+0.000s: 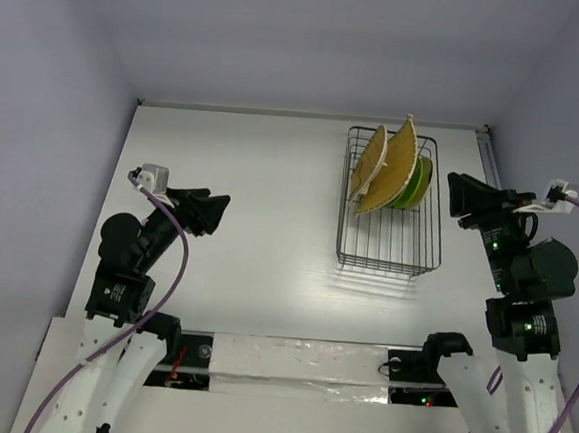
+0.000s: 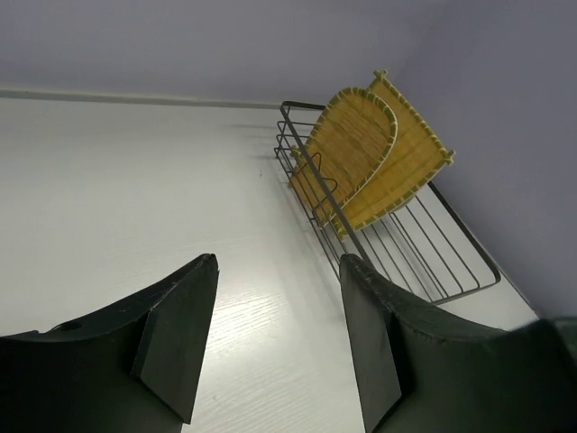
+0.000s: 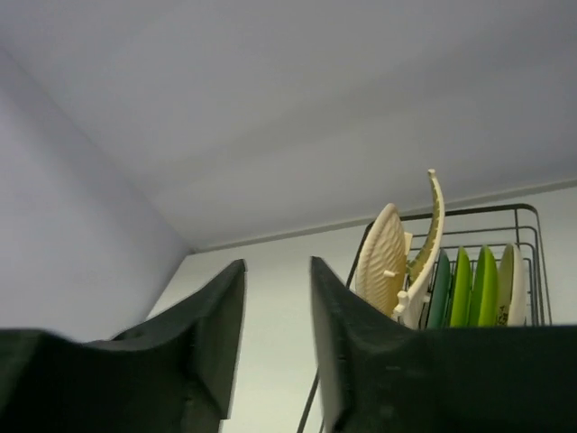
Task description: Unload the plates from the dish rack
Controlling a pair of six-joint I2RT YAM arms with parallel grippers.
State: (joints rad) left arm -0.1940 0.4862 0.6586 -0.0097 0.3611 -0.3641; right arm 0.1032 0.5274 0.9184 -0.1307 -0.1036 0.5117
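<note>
Nearest the camera, the left arm (image 1: 125, 264) and right arm (image 1: 526, 295) rose from the near edge of the white table (image 1: 253, 294). On the table's far right stood the black wire dish rack (image 1: 386, 267). Two woven trays (image 1: 388, 169) leaned on edge in its far half. Just right of them the plates (image 1: 420, 182) stood upright in a row: a teal plate (image 3: 442, 289), two lime green plates (image 3: 473, 285) and a cream plate (image 3: 512, 284). The left gripper (image 2: 279, 271) and right gripper (image 3: 277, 271) hovered clear of the rack, jaws parted and empty.
</note>
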